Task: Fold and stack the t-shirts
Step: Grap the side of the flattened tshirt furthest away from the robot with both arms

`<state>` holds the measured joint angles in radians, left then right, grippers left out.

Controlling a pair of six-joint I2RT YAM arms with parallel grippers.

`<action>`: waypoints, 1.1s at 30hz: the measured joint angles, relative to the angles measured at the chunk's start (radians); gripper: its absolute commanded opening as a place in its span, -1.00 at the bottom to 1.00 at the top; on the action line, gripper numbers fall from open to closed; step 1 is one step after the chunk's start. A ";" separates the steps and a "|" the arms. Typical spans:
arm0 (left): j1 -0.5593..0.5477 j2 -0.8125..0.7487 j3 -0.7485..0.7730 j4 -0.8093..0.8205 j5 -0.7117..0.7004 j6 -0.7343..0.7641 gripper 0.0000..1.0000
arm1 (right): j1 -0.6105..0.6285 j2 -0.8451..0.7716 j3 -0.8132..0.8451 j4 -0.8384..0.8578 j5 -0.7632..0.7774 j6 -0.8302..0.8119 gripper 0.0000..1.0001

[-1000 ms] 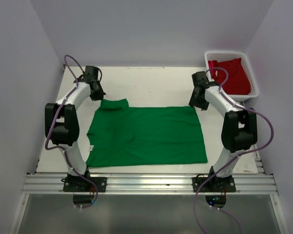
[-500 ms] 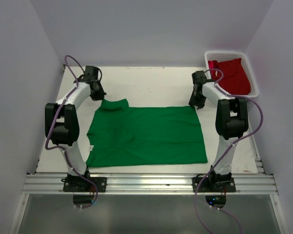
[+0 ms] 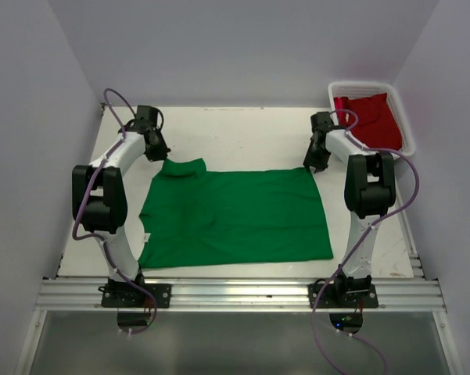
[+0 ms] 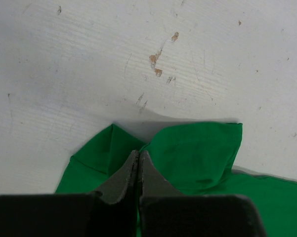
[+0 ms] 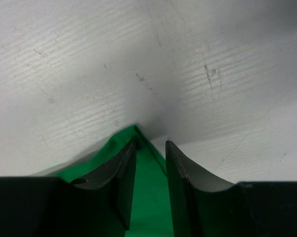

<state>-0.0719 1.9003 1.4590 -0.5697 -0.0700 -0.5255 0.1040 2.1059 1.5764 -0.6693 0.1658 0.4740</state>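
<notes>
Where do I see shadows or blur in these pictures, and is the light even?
Top external view: soft even light, no glare, bright green cloth t-shirt sharp. Left wrist view: grey shadow on the white table behind the raised green fold; left fingers slightly soft. Right wrist view: broad grey shadow beyond the cloth corner; right fingers blurred.

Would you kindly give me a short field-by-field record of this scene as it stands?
green t-shirt: spread flat on the table
red t-shirt: lying in the white basket at the far right
left hand: shut on the green t-shirt's far left flap
right hand: open, jaws astride the shirt's far right corner
stack: not yet begun
</notes>
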 measured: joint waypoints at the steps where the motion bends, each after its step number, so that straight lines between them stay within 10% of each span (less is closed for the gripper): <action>1: 0.000 0.000 0.000 0.000 0.000 0.000 -1.00 | 0.000 0.000 0.000 0.001 -0.004 -0.003 -0.27; 15: 0.000 0.008 0.003 0.000 0.015 0.000 -1.00 | -0.001 -0.015 -0.026 0.066 -0.079 -0.026 -0.28; 25: 0.000 0.028 0.006 0.000 0.018 0.014 -1.00 | -0.001 0.013 0.005 0.064 -0.086 -0.042 -1.00; 33: 0.000 0.050 0.010 0.004 0.019 0.023 -1.00 | -0.001 0.016 0.012 0.062 -0.080 -0.043 -1.00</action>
<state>-0.0715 1.9507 1.4685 -0.5659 -0.0505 -0.5030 0.1028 2.1216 1.5887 -0.6071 0.0860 0.4313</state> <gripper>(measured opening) 0.008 0.012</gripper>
